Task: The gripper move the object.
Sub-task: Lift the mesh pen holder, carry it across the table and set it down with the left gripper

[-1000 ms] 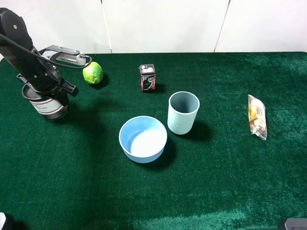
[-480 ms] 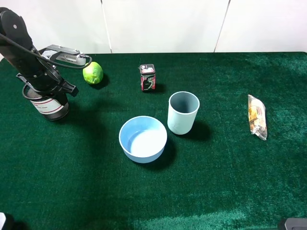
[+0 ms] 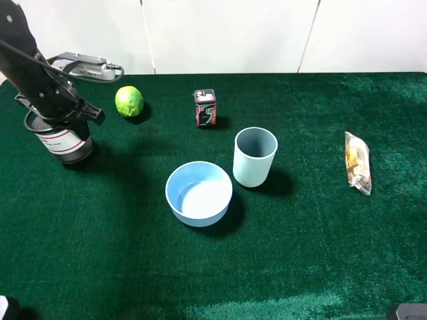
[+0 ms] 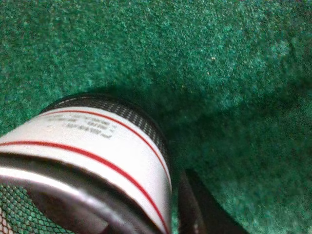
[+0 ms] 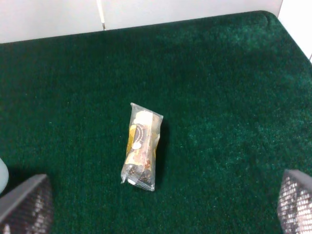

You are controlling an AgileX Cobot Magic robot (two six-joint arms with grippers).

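Observation:
The black wire-mesh pen cup (image 3: 65,141) with a white, red-edged label is held just above the far left of the green cloth. My left gripper (image 3: 55,110) is over its rim and shut on it. In the left wrist view the pen cup (image 4: 92,151) fills the near corner, with one black finger (image 4: 202,207) beside its outer wall. The other finger is hidden. My right gripper (image 5: 158,204) is open and empty, its fingers far apart above the cloth near a snack packet (image 5: 141,146).
A lime (image 3: 129,101) lies just right of the pen cup. A small dark red-marked box (image 3: 205,107), a grey-blue cup (image 3: 254,157) and a light blue bowl (image 3: 199,193) stand mid-table. The snack packet (image 3: 357,162) lies at the right.
My left gripper has risen a little, and the pen cup has moved with it. Nothing else has moved.

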